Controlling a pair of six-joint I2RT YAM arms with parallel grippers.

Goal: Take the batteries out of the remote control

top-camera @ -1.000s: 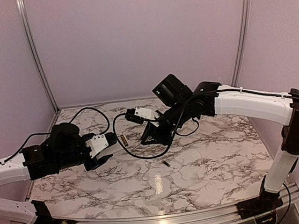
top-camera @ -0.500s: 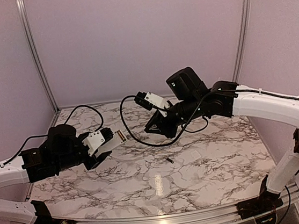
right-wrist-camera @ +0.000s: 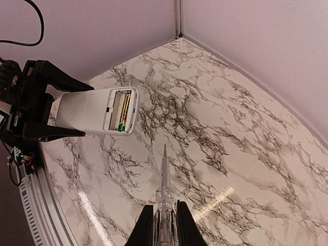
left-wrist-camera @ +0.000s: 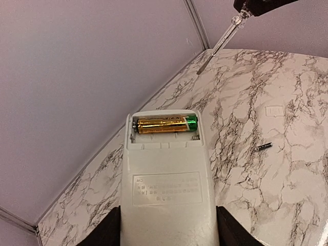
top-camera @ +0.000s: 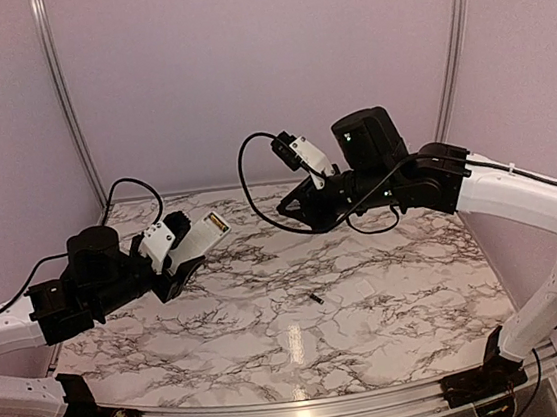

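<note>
My left gripper [left-wrist-camera: 166,225] is shut on the white remote control [left-wrist-camera: 166,179] and holds it in the air, back side up. Its battery recess is open at the far end, with one gold and green battery [left-wrist-camera: 165,124] lying in it. In the top view the remote [top-camera: 199,236] sticks out of the left gripper [top-camera: 176,260] over the table's back left. My right gripper [right-wrist-camera: 163,220] is shut on a clear screwdriver [right-wrist-camera: 164,174]. Its tip points toward the remote [right-wrist-camera: 92,110] but stays well apart from it. The right gripper [top-camera: 303,206] hangs above the back middle.
A small dark slim piece [top-camera: 313,298] lies on the marble table [top-camera: 390,306]; it also shows in the left wrist view [left-wrist-camera: 264,146]. A small flat white cover plate [left-wrist-camera: 273,110] lies on the table farther right. Purple walls close the back and sides.
My left gripper has lifted the remote almost straight up. My right gripper has risen and pulled away to the right with the screwdriver.
</note>
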